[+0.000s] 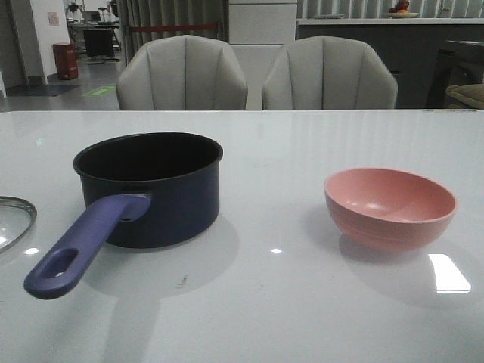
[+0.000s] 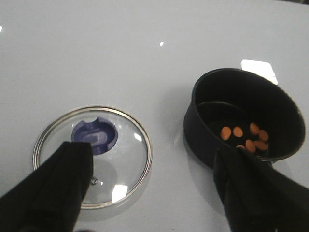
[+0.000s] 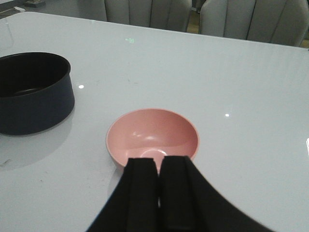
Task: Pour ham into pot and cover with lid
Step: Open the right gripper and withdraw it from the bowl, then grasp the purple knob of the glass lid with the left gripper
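In the front view the lid [image 1: 13, 219] is cut off by the left edge, knob unseen. The pot [image 1: 155, 189] wall hides the ham there. Neither arm shows in that view.

Both grippers have matte black, smooth, tapering jaws.

The round dark navy saucepan [image 1: 151, 189] has a black interior and a long purple-blue handle [image 1: 83, 246] reaching toward seven o'clock; the small flat ham pieces [image 2: 246, 137] inside it are orange-yellow; the round clear glass lid [image 2: 92, 155] carries a steel-grey rim and a dark blue knob; the round bowl [image 1: 390, 207] at three o'clock of the pan is plain salmon pink, unpatterned; the glossy table [image 1: 287, 302] is pale grey-white with bright white glints; the two padded chairs [image 1: 181, 74] beyond are light grey; both grippers' fingers [image 2: 53, 188] [image 3: 176, 193] are matte black.
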Available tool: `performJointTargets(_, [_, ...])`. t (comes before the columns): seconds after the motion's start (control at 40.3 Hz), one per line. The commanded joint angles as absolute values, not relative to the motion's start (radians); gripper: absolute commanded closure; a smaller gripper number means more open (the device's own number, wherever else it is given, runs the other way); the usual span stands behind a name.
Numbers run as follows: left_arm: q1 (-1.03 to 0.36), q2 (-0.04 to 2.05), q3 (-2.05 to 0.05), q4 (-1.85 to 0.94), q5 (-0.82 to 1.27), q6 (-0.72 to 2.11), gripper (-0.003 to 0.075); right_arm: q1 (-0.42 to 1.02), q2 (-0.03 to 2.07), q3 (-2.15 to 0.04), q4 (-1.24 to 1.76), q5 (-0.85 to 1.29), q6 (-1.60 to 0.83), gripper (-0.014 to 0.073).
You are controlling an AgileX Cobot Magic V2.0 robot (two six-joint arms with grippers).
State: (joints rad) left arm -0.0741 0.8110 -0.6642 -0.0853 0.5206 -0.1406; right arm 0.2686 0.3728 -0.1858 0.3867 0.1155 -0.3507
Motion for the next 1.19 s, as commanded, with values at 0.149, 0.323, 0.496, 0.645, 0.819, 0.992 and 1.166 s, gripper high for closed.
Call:
performJointTargets(0.149, [0.017, 1.064, -0.809, -0.086, 0.605, -0.153, 0.0155, 0.27, 0.376, -0.214, 0.392, 0.045, -0.353, 0.0449])
performJointTargets(0.323, [0.021, 1.263, -0.933, -0.037, 0.701, -0.151, 0.0155, 0.27, 0.376, -0.214, 0.392, 0.045, -0.353, 0.0449])
performJointTargets(0.496, [0.021, 1.429, -1.06, -0.032, 0.755, -0.151, 0.0155, 0.27, 0.376, -0.214, 0.392, 0.045, -0.353, 0.0449])
performJointTargets(0.645, [0.021, 1.537, -1.15, -0.031, 0.79, -0.151, 0.0155, 0.27, 0.376, -0.214, 0.392, 0.045, -0.353, 0.0449])
performJointTargets(0.819, [0.021, 1.615, -1.215, -0.031, 0.8, -0.151, 0.0155, 0.27, 0.376, -0.214, 0.392, 0.045, -0.353, 0.0449])
performJointTargets(0.992, [0.048, 1.669, -1.242, -0.038, 0.802, -0.203, 0.0144, 0.27, 0.376, -0.214, 0.392, 0.045, -0.353, 0.0449])
performJointTargets(1.166, [0.069, 1.707, -1.242, -0.058, 0.802, -0.205, 0.0074, 0.27, 0.376, -0.214, 0.392, 0.045, -0.353, 0.0449])
